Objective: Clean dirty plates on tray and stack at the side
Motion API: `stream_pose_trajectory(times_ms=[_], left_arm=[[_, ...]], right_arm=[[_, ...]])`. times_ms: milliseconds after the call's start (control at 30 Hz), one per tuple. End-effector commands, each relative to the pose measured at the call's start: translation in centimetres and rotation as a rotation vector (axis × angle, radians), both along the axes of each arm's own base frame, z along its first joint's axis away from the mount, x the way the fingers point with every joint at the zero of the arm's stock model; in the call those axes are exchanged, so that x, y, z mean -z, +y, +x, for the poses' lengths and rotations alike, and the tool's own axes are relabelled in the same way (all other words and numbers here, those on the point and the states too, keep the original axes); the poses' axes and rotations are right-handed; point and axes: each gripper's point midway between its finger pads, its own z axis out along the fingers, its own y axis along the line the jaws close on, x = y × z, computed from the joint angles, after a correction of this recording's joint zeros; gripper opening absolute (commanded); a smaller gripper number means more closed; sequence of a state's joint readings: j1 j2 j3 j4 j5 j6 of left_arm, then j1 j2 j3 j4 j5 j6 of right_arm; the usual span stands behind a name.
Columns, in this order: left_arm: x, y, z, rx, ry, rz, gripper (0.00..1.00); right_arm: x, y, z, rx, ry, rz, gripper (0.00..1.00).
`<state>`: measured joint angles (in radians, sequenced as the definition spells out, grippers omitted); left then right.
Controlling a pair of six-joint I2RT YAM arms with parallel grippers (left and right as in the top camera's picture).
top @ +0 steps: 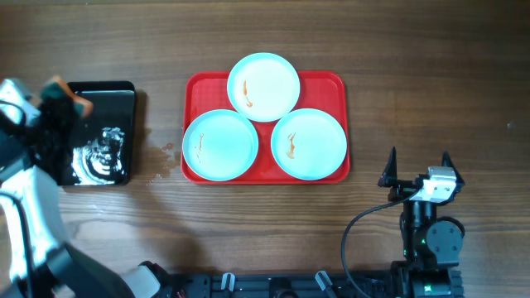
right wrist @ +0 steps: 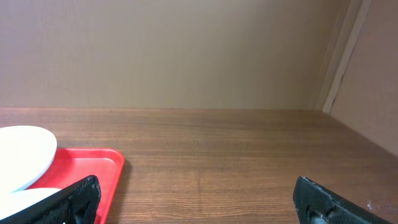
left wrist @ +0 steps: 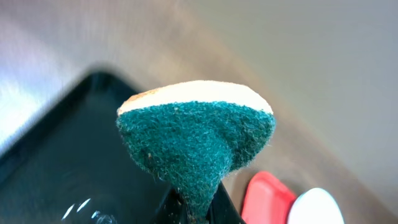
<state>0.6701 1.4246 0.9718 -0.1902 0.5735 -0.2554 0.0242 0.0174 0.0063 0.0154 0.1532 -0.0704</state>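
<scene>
At the middle of the overhead frame, the three dirty plates point(top: 263, 87) are lying on the red tray point(top: 199, 84), each showing an orange-brown smear point(top: 247, 93) (none looks wiped yet), and no stack is forming beside it. At the far left, the left tool point(top: 60, 98) is pinching a green-faced sponge point(left wrist: 196, 134) over the black tray point(top: 116, 99), where liquid point(top: 103, 151) is glinting. At lower right, the right tool point(top: 419, 170) is sitting spread and empty above the desk point(top: 414, 66). The cleaning, I judge, is only beginning: all three are awaiting wiping and stacking.
</scene>
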Motion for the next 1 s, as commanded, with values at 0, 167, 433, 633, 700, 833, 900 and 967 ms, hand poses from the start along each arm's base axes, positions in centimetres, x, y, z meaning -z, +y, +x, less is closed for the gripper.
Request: stream_pose_trajectory(times_ms=[0, 167, 433, 633, 700, 833, 900, 967], left_arm=[[-3.0, -0.2, -0.2, 0.032, -0.071, 0.030, 0.04], [2.1, 0.1, -0.5, 0.015, 0.064, -0.031, 0.04], [5.1, -3.0, 0.1, 0.230, 0.056, -0.146, 0.04], [4.8, -3.6, -0.1, 0.302, 0.029, -0.105, 0.04], [4.8, -3.3, -0.3, 0.300, 0.028, -0.096, 0.04], [4.1, -2.3, -0.5, 0.280, 0.007, -0.076, 0.04], [3.3, -1.7, -0.7, 0.264, -0.009, -0.056, 0.04], [2.8, -1.3, -0.9, 0.252, -0.022, -0.041, 0.04]], right_arm=[[-0.3, 0.1, 0.0, -0.009, -0.011, -0.008, 1.00], [-0.3, 0.1, 0.0, -0.009, -0.011, -0.008, 1.00], [-0.3, 0.1, 0.0, -0.009, -0.011, -0.008, 1.00], [-0.3, 0.1, 0.0, -0.010, -0.011, -0.007, 1.00], [-0.3, 0.1, 0.0, -0.009, -0.011, -0.008, 1.00], [-0.3, 0.1, 0.0, -0.009, -0.011, -0.008, 1.00], [-0.3, 0.1, 0.0, -0.009, -0.011, -0.008, 1.00], [-0.3, 0.1, 0.0, -0.009, -0.011, -0.007, 1.00]])
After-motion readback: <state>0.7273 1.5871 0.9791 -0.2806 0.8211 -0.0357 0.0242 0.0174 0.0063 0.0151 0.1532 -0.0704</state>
